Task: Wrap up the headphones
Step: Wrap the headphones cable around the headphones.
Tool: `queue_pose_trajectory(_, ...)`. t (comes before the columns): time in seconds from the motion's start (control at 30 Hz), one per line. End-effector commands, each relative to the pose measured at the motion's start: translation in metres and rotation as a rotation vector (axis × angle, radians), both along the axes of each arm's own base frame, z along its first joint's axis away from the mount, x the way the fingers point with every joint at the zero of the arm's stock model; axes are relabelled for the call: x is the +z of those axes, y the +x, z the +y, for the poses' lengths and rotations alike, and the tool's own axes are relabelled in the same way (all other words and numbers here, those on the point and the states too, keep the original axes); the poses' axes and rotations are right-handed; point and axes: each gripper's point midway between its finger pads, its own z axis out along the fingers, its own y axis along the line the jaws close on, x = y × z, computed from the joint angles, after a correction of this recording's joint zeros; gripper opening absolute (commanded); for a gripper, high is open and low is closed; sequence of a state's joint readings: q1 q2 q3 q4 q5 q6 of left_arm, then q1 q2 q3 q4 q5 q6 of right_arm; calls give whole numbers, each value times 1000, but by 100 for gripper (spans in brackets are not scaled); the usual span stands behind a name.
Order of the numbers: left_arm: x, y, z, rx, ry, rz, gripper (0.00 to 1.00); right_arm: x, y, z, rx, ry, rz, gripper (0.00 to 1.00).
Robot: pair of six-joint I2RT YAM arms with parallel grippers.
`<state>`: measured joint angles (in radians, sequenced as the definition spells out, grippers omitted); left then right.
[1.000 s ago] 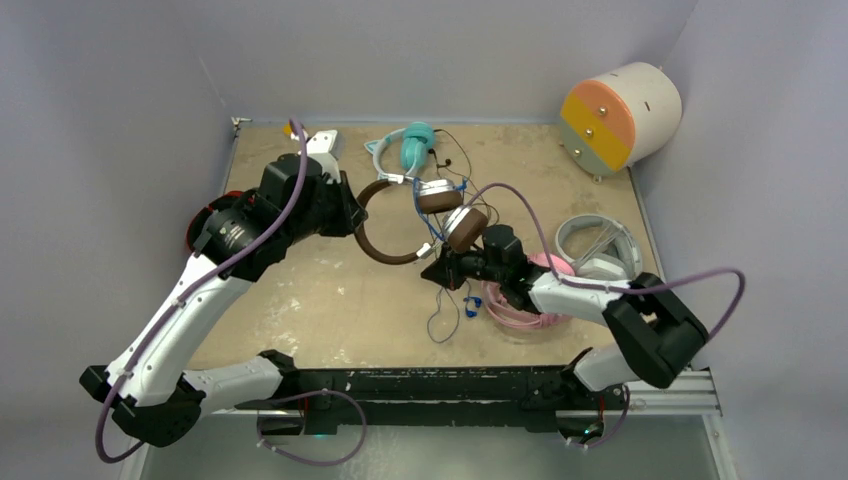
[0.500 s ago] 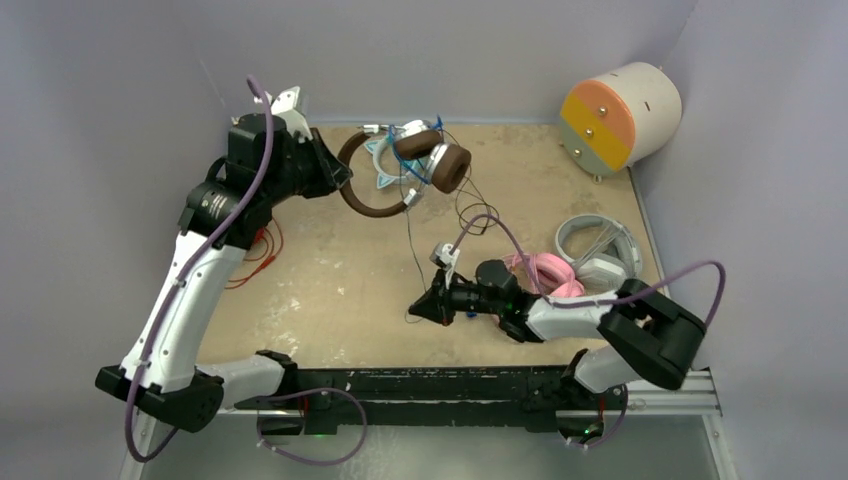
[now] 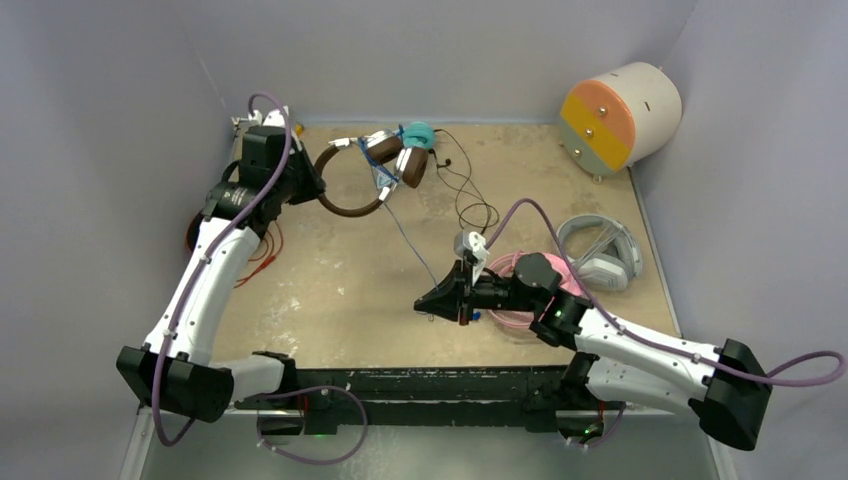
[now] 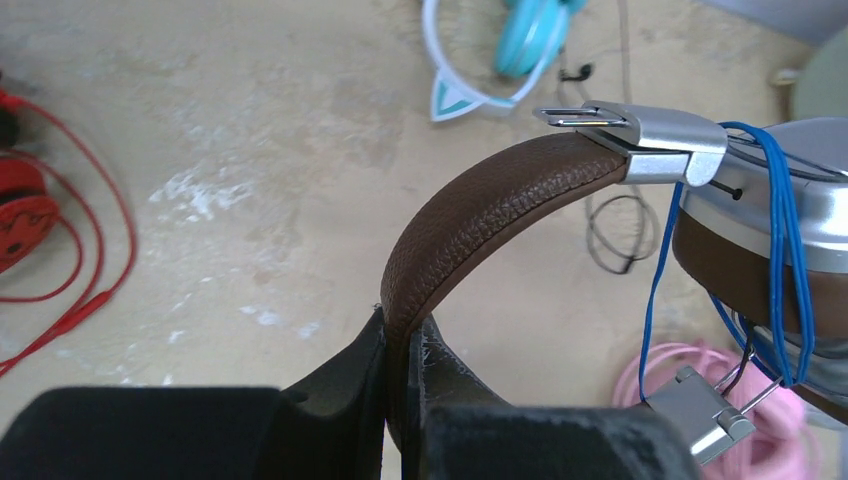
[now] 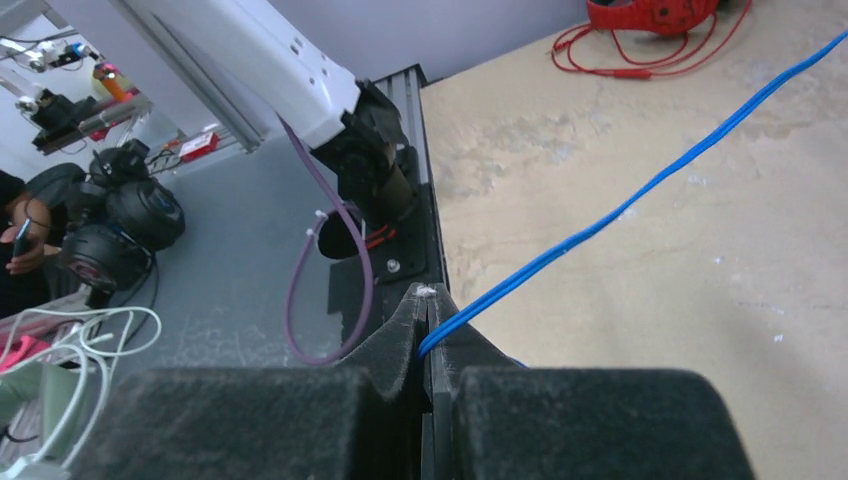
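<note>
Left gripper [image 4: 402, 345] clamped the brown headphones [image 4: 470, 210]; right gripper [image 5: 427, 305] pinched the blue cord [image 5: 620, 205] taut (mid-wrap, apparently), another loop around the cups due.

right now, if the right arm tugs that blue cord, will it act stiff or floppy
Probably floppy: the blue cord is thin and looks straight only because it is stretched between the right fingers and the brown headphones. It could slip, being so thin in that pinch. The headband is likely stiff; it holds its arch in the left fingers.
</note>
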<state>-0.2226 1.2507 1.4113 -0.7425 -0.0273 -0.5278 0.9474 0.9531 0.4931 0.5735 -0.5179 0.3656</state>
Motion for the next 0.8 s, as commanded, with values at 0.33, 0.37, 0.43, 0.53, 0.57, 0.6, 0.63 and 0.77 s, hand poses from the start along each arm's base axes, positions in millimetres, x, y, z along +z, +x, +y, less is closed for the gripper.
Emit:
queue_pose_trajectory(0.33,-1,-7,33,80,133,-100,0,10,17,-4,-97,-216,90,0)
queue_pose_trajectory(0.37,-1,-8,31,84,119,-82,0,5,15,-4,-89,-230,99,0)
queue_pose_trajectory(0.43,3,-5,26,78,81,-52,0,-7,10,-4,-57,-269,123,0)
queue_pose_trajectory(0.53,16,0,19,62,17,-56,0,-31,7,-7,-54,-318,172,0)
queue_pose_trajectory(0.57,22,1,18,60,4,-70,0,-37,8,-9,-70,-324,182,0)
queue_pose_trajectory(0.6,27,2,17,58,-5,-86,0,-43,8,-11,-85,-330,189,0)
queue_pose_trajectory(0.63,32,2,17,58,-8,-99,0,-48,9,-14,-99,-334,194,0)
queue_pose_trajectory(0.77,43,-1,16,49,-20,-124,0,-60,7,-24,-141,-353,222,0)
